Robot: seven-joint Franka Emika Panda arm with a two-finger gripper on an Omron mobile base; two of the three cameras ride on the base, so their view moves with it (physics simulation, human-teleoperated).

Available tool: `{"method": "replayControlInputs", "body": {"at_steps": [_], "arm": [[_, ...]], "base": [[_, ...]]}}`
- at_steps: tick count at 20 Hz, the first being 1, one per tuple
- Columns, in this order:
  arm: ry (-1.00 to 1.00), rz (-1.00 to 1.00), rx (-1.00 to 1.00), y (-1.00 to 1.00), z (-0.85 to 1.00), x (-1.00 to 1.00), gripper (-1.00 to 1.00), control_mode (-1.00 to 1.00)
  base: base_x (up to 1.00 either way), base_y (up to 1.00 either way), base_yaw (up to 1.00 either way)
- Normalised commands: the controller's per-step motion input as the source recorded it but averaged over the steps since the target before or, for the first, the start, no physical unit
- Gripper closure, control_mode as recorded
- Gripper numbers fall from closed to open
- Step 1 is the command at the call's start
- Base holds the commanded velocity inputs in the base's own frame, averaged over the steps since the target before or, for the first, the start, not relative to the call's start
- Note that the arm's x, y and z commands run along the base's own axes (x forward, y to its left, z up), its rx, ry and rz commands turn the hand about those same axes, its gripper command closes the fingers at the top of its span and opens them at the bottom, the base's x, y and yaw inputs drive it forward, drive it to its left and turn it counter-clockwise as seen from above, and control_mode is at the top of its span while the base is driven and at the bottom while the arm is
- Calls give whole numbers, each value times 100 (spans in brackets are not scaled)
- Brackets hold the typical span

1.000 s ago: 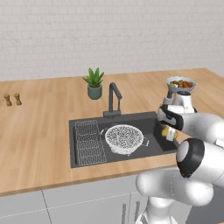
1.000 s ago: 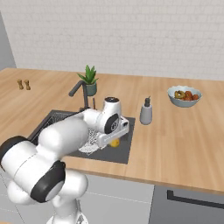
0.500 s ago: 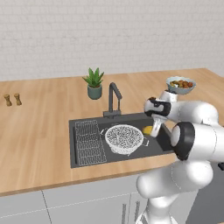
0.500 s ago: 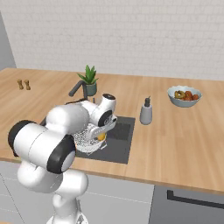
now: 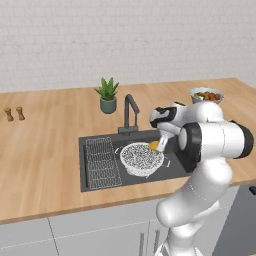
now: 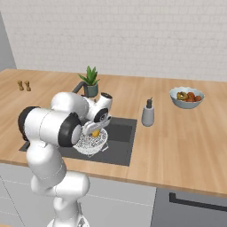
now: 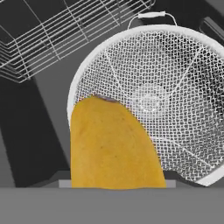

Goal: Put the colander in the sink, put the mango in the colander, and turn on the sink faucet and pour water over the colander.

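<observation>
The white mesh colander (image 5: 140,158) stands upright in the dark grey sink (image 5: 100,181), right of the wire rack (image 5: 102,160). My gripper (image 5: 157,144) hangs over the colander's right rim, shut on the yellow-orange mango (image 5: 153,146). In the hand view the mango (image 7: 111,146) covers the fingertips and sits above the near edge of the colander (image 7: 175,100), with the rack (image 7: 52,30) beyond. From the right base view the mango (image 6: 95,132) is just above the colander (image 6: 90,142). The dark faucet (image 5: 129,113) stands behind the basin; no water stream is visible.
A potted plant (image 5: 108,95) stands behind the faucet. At the right of the sink are a grey soap dispenser (image 6: 148,113) and, farther back, a grey-blue fruit bowl (image 6: 186,97). Two small shakers (image 5: 14,113) sit far left on the wooden counter.
My arm has swung left, carrying the mango from the sink's right edge to just over the colander's right rim. The colander has stayed put.
</observation>
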Motion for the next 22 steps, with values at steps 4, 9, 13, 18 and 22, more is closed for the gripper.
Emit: {"method": "replayControlInputs", "body": {"at_steps": [4, 9, 13, 18, 22], "arm": [[1, 0, 0, 41, -29, 34, 100, -100], [5, 0, 0, 13, -46, 15, 100, -100], [6, 0, 0, 12, -33, 7, 100, -100], [5, 0, 0, 19, -27, 13, 100, -100], [4, 0, 0, 19, -19, 18, 100, -100]], "base": [[0, 0, 0], [0, 0, 0], [0, 0, 0], [0, 0, 0], [0, 0, 0]]}}
